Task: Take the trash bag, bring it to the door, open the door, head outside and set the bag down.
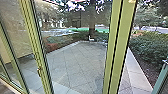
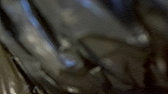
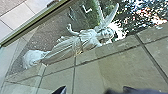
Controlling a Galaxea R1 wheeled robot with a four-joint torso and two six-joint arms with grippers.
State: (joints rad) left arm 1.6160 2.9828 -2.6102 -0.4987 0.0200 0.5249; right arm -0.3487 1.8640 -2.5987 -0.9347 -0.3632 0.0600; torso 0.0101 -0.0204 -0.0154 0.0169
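Note:
Dark, shiny plastic of the trash bag (image 2: 107, 50) shows very close in the left wrist view, creased and with bluish glints. How my left gripper stands at the bag cannot be made out. In the head view, a green-framed glass door (image 1: 115, 45) stands in front of me, with a small metal fitting (image 1: 39, 71) low on the post at left. The right wrist view has a glass pane with a green metal edge (image 3: 32, 25). My right gripper is open.
Beyond the glass lies a paved patio (image 1: 77, 60) with a pale border, and a hedge (image 1: 150, 47) at right. A tree trunk (image 1: 91, 20) rises behind. A pale winged statue (image 3: 72, 46) appears in the right wrist view, beside large tiles (image 3: 120, 65).

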